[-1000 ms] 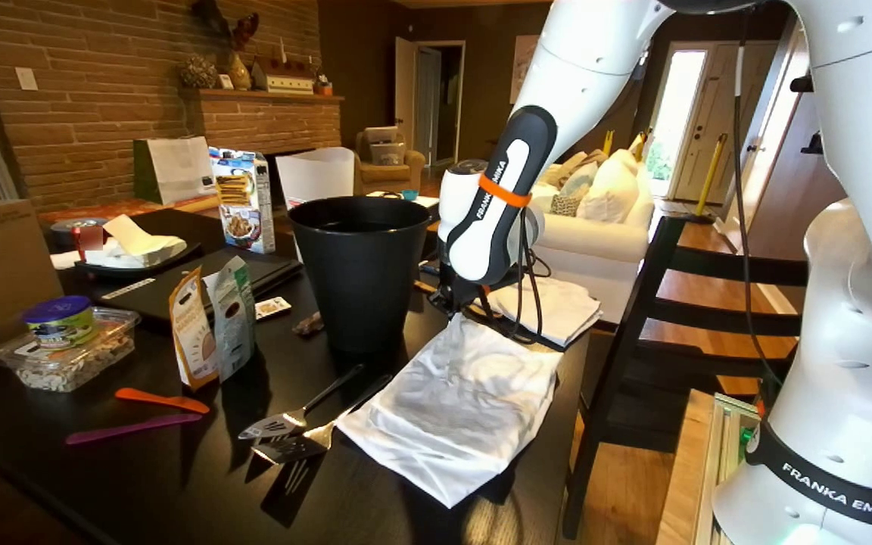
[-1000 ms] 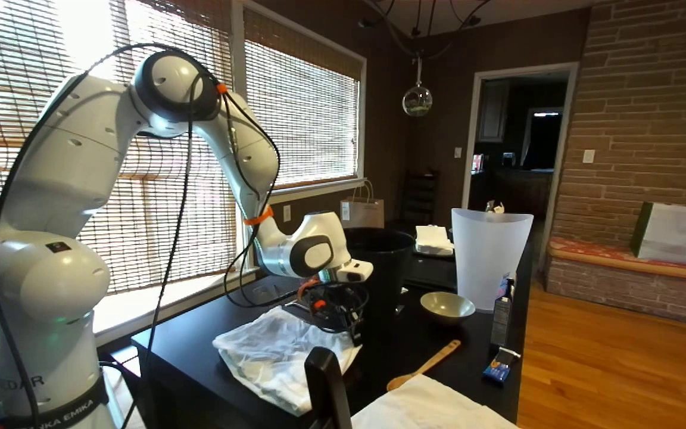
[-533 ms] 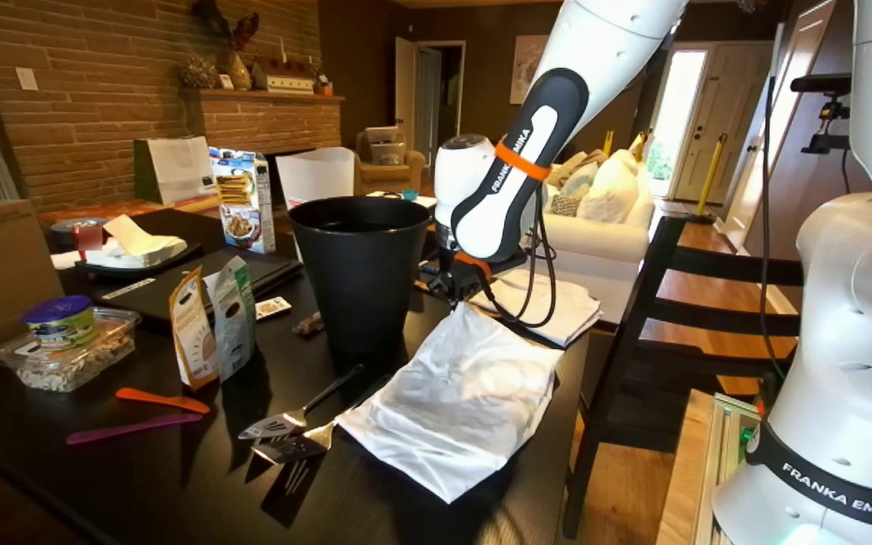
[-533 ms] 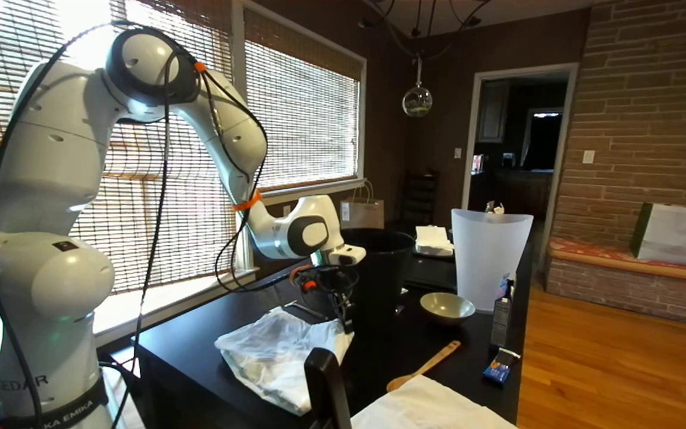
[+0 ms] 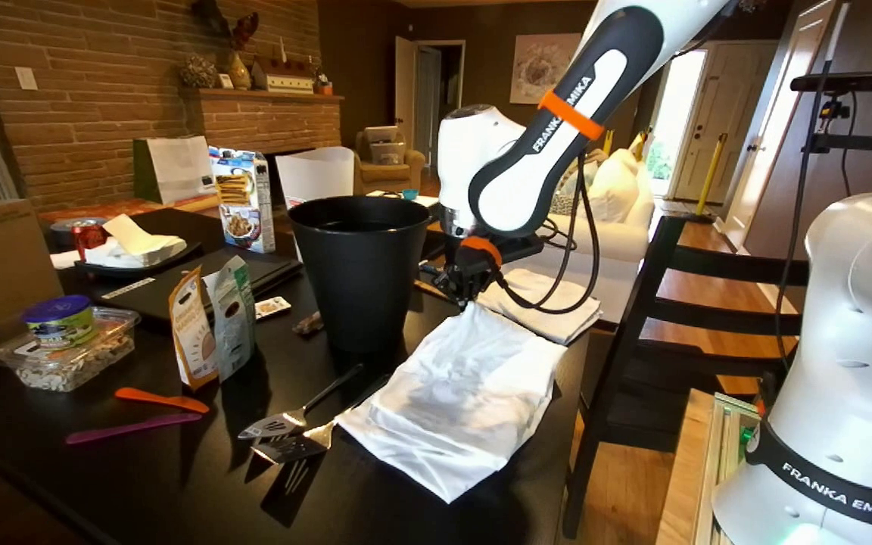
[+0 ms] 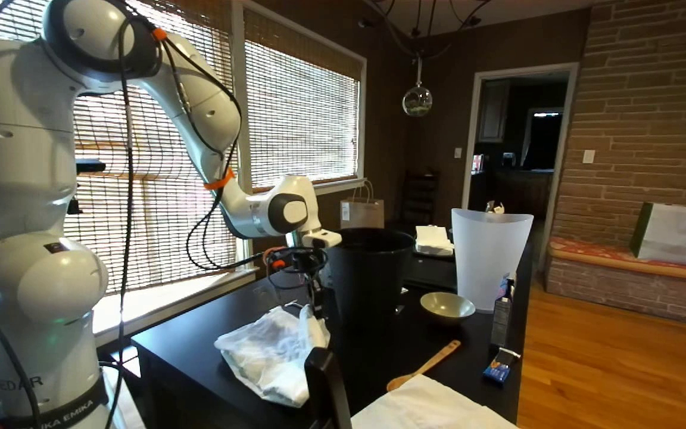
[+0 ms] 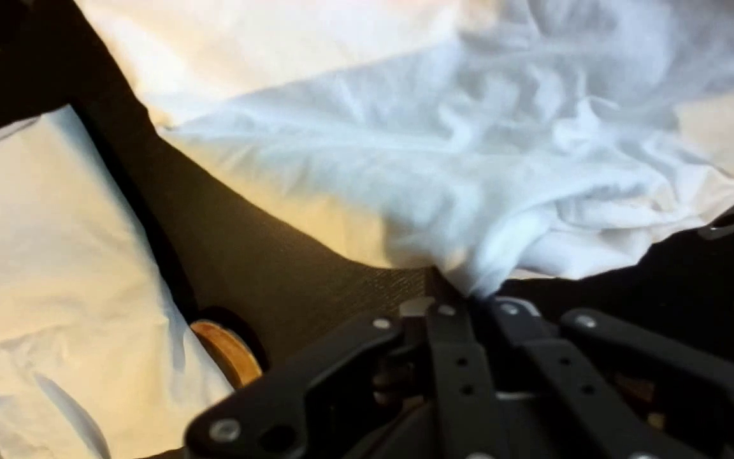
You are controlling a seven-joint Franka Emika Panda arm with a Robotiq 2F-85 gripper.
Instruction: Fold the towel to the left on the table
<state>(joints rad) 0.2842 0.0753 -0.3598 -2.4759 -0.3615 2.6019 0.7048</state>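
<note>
Jaws, black and jointed, are clenched on an edge of the large white towel (image 7: 405, 159); in the wrist view they are seen nearly meeting, with the towel gathered into a narrow twist at their tips. Most of the towel is spread, wrinkled, across the dark desk (image 5: 201, 492), reaching away from the jaws. The gripped part is held up in a peak directly under them, as is shown in both exterior views. A tall black bin (image 5: 360, 280) is placed near the jaws. Two metal spatulas (image 5: 296, 448) are laid just beside one corner of the towel. A smaller folded white item (image 7: 55, 287) is set near the towel, with a strip of desk visible between the two in the wrist view. In an exterior view, a wooden spoon (image 6: 432, 360) is seen just beside that item, and a shallow bowl (image 6: 447, 308) is placed farther along the desk.
</note>
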